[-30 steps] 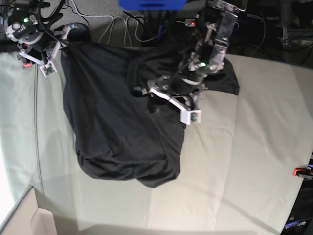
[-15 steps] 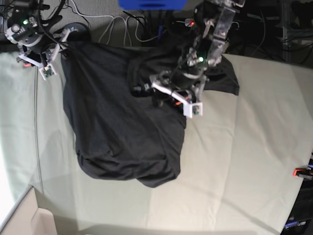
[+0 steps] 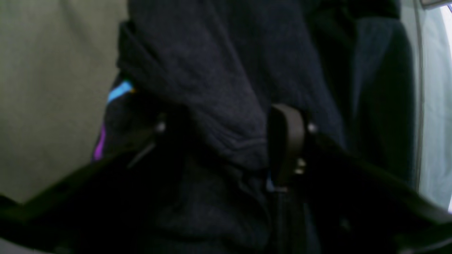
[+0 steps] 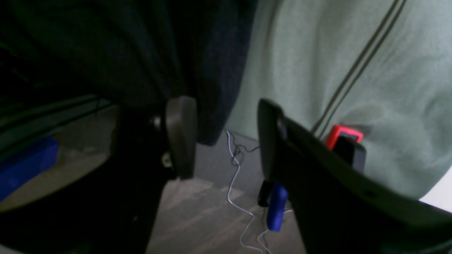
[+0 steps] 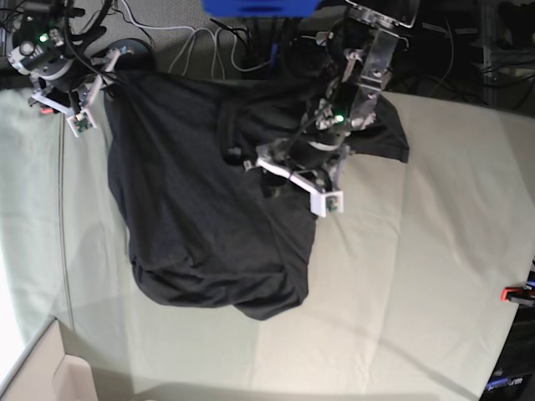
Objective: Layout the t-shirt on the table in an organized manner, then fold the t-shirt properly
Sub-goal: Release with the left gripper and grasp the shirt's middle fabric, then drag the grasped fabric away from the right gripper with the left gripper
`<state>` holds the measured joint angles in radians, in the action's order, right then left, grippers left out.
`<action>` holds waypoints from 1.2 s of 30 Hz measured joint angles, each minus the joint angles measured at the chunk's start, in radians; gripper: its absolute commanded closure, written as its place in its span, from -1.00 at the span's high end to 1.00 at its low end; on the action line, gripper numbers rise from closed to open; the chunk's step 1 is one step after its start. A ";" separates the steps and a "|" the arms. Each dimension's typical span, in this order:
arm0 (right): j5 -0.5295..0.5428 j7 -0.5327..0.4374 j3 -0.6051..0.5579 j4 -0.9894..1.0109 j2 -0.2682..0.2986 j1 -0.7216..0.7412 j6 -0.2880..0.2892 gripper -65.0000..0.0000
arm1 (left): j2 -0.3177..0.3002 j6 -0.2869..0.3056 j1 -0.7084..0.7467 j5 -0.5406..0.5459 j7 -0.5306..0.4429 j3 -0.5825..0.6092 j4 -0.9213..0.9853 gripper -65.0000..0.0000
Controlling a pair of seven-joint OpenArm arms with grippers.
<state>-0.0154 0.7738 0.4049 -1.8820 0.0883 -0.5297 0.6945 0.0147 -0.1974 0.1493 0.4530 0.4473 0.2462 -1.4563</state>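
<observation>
I see the t-shirt [image 5: 201,209] bunched on the far-left part of the table [image 5: 418,276], its top edge at or over the far table edge, lower hem rounded and doubled under toward the near side. Open room: near strip and whole right side of the cloth bare; red clamp [image 5: 512,293] at the right edge, another red clamp [image 4: 344,135] at the edge by the R arm. No containers on the table; blue bin [image 5: 259,7] beyond the far edge, contents not visible. Left gripper [image 3: 229,141] sits low in the shirt's middle folds, a thick roll of dark fabric between its fingers [image 3: 286,141]; jaws partly apart around it, and I cannot tell if they pinch. Coloured print [image 3: 118,91] peeks at the fold's left. Right gripper [image 4: 226,137] at the shirt's far-left corner, jaws apart, fabric edge against one finger [image 4: 182,134], not clamped. Vs 1 s ago: L arm has shifted slightly toward the near edge, jaws narrower; shirt outline unchanged.
</observation>
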 measured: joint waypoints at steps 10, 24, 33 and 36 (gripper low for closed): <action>0.000 0.000 0.000 0.000 0.000 -0.001 0.000 -0.13 | 0.000 -0.001 -0.016 0.000 0.001 0.001 0.034 -0.68; 0.000 0.000 0.002 0.000 0.003 0.000 0.000 -0.13 | -0.008 -0.002 0.039 -0.001 0.006 -0.125 -0.215 -0.99; 0.000 -0.001 0.002 0.000 0.003 0.003 0.000 -0.13 | -0.102 0.002 -0.027 0.003 0.027 -0.261 -0.327 -0.99; 0.000 0.000 0.002 0.000 0.004 0.003 0.000 -0.13 | -0.133 0.003 -0.070 0.003 0.020 -0.278 -0.339 -0.99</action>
<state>-0.0154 0.7742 0.4065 -1.8820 0.0921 -0.5266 0.6945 -0.1184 -0.1947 0.0795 0.4564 0.4671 -0.0315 -1.7954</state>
